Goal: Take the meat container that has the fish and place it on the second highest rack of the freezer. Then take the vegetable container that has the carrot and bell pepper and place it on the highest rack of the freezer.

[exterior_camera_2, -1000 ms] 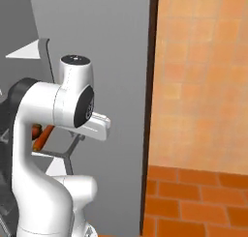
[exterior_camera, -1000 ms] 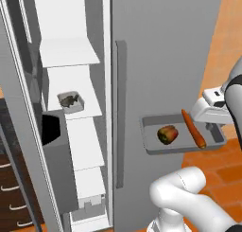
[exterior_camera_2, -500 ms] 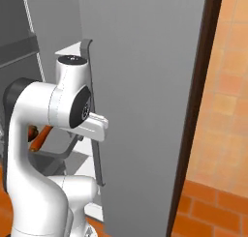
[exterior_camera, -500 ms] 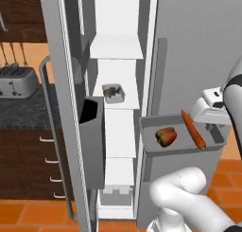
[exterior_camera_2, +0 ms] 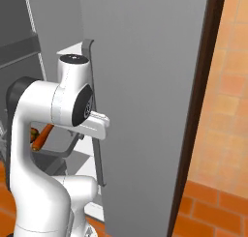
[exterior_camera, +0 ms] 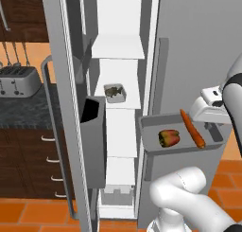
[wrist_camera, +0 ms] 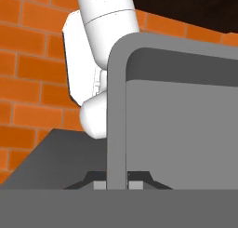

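Gripper [wrist_camera: 117, 185] fingertips mostly buried behind the tray [exterior_camera: 156, 124] rim, carrot [exterior_camera_2: 40, 136] largely hidden behind the arm, fish [exterior_camera: 112, 91] too small for detail, freezer [exterior_camera: 118, 46] top cut off.

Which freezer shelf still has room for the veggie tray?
The top shelf of the freezer is bare from wall to wall, so that looks like the roomiest spot. The shelf below holds the fish container, which takes its middle. The lower shelf is bare too. The tray, held by the tool, carries the carrot and pepper.

Fish container [exterior_camera: 115, 93] on freezer shelf [exterior_camera: 134, 101]
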